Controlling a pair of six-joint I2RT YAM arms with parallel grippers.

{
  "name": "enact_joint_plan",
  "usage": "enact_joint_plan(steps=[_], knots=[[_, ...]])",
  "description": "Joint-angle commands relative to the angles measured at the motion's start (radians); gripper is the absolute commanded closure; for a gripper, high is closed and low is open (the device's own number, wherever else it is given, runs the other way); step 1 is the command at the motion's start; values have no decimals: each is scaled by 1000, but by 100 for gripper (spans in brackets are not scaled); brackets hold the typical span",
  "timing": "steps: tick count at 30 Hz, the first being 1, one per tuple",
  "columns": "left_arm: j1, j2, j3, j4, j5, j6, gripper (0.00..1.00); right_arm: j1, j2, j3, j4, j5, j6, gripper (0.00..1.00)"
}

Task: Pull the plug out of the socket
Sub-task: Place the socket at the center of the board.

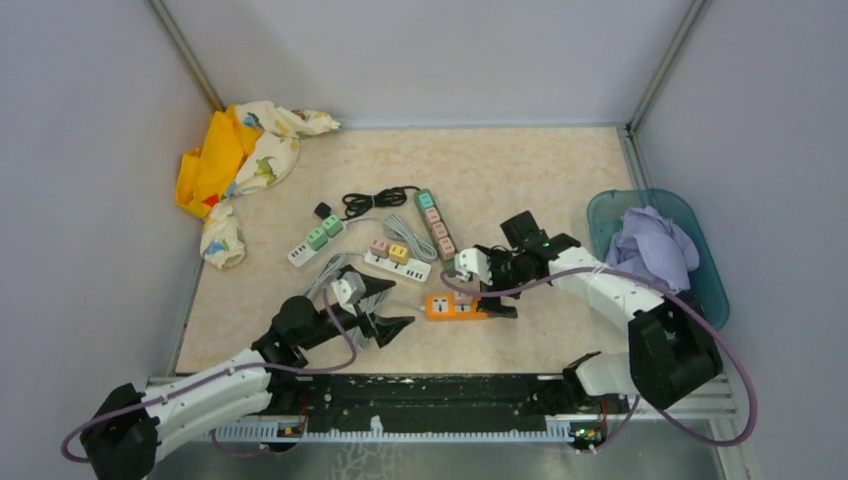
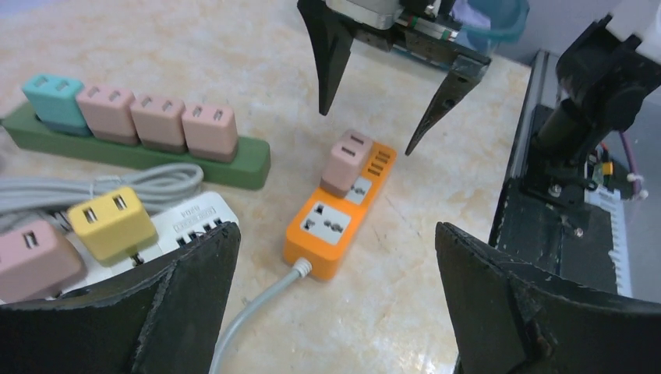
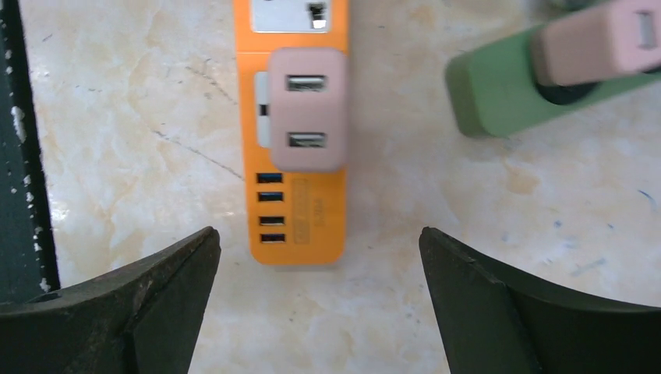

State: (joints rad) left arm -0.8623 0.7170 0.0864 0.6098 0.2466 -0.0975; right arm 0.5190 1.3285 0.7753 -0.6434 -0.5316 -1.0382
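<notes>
Beige marbled tabletop. Pink plug sits seated in the orange power strip. Right gripper points down above the strip's USB end, fingers spread, gripping nothing. Left gripper is raised, left of the strip, aimed at it, fingers spread wide.

Green power strip, teal bin — lavender cloth inside, yellow patterned cloth far-left
</notes>
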Motion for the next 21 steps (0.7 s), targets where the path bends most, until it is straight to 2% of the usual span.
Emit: enact_joint_plan(steps=[1,5,7,11,15,16,21], knots=[[-4,-109,21,84,-44,-24,0,-95,-91,85,-41,-107,4,1],[-4,-157,42,-1,-49,5,0,-119,-156,133,-93,-148,4,1],[-3,-152,73,-64,-37,9,0,-119,-161,218,-174,-179,-8,1],[-3,-104,98,-98,2,5,0,-118,-68,397,-373,-255,0,1],[-4,-43,96,-58,26,2,0,-117,49,495,-598,-448,-157,2],[-3,-25,100,-54,44,9,0,-117,43,477,-595,-483,-177,3],[-4,116,160,-131,112,124,0,-117,-110,245,-254,-551,-128,1]])
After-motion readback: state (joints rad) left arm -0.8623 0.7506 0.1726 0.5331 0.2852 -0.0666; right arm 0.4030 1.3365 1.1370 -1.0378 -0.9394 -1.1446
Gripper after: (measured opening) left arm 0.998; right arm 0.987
